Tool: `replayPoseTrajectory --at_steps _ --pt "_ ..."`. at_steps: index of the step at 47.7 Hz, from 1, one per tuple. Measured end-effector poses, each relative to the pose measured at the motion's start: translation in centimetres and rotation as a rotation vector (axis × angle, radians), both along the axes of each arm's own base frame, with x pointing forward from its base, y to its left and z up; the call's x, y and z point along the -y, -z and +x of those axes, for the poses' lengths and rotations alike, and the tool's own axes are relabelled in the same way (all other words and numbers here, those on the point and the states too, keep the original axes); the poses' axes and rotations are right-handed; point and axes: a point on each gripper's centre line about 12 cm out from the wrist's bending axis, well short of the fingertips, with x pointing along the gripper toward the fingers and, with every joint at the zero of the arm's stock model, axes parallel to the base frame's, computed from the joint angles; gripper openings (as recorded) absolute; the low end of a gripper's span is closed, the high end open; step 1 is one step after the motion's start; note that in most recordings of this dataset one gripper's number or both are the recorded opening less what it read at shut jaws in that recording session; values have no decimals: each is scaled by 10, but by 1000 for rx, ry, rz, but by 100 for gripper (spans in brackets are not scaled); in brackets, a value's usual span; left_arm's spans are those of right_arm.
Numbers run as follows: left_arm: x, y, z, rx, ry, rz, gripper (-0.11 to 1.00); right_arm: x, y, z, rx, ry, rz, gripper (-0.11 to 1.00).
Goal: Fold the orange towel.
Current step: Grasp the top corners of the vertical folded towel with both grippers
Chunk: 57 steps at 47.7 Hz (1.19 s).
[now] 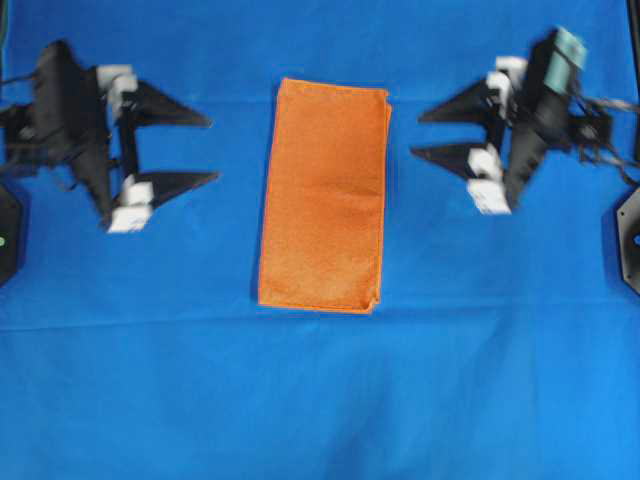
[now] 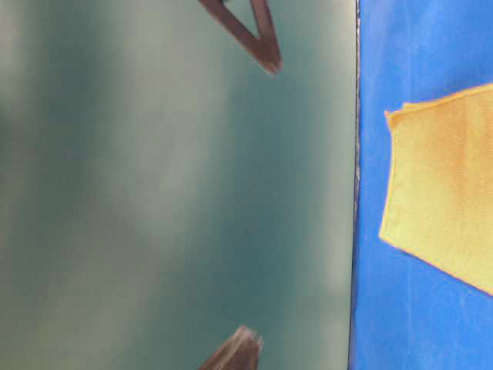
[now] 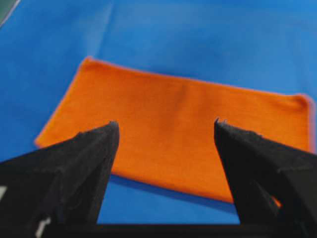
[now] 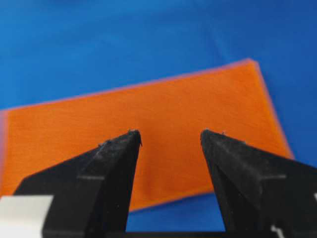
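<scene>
Black, wedge-shaped fingers (image 3: 74,168) of the left gripper (image 3: 166,126) fill the bottom of its wrist view, spread wide with nothing between them. Beyond their tips lies the orange terry towel (image 3: 183,129), a long rectangle with a stitched orange hem. The right gripper (image 4: 171,134) shows the same from the other side: jaws apart and empty, tips aimed at the cloth's long edge.

From overhead, the towel (image 1: 325,195) sits flat in the middle of the blue table cloth (image 1: 300,400), its long axis running away from the camera, with the left gripper (image 1: 212,150) and right gripper (image 1: 418,135) each well apart from it on either side. It appears already doubled once; a second layer seems to peek out at the right-hand corners.

For the next fold, I judge each claw should take a corner at one short end, pinching all layers at the hem, lift only enough to clear, and carry it evenly to the opposite short end. Soft, nappy pile grips itself, so layers may drag and skew; the smooth blue cloth beneath may wrinkle if pinched.
</scene>
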Motion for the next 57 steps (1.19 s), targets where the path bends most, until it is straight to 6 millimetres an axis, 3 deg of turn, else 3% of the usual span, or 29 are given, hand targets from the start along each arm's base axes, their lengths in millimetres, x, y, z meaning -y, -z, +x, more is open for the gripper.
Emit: replayPoseTrajectory --at_steps 11,19,36,45,49,52,57 --pt "-47 35 36 -120 -111 -22 72 50 25 26 -168 100 -1 58" --pt "-75 65 58 -158 -164 -34 72 76 53 31 -247 151 25 58" --pt "-124 121 75 -198 -264 -54 72 88 104 39 -280 148 74 58" --pt "-128 139 80 -227 -269 -66 70 89 117 43 -297 146 87 56" --pt "-129 144 80 -241 -270 -71 63 90 117 44 -297 146 87 52" --pt "-128 146 80 -246 -268 -76 50 90 117 44 -295 146 87 44" --pt "-123 147 81 -251 -255 -74 22 89 117 44 -297 141 82 16"
